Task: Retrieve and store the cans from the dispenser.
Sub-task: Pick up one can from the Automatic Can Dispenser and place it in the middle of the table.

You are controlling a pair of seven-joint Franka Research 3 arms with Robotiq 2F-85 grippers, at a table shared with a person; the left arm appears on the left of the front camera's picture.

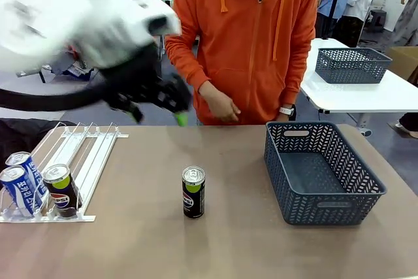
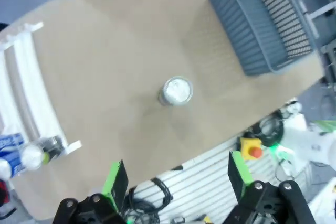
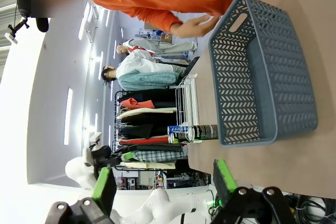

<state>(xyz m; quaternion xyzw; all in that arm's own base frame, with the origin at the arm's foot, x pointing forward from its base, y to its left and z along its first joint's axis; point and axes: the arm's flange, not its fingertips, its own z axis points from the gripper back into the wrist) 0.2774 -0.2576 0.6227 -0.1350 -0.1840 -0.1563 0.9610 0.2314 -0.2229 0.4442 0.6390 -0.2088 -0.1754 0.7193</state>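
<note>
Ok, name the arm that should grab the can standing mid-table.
Left. The left gripper, open, hovers above the table, the can straight ahead of it; the right gripper, also open, hangs beyond the basket, farther off.

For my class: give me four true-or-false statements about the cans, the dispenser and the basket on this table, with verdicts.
1. A Pepsi can stands upright on the table between the dispenser and the basket. True.
2. The basket holds two cans. False: it is empty.
3. Three cans sit at the dispenser's low end. True.
4. The left gripper is shut on a can. False: it is open and holds nothing.
</note>
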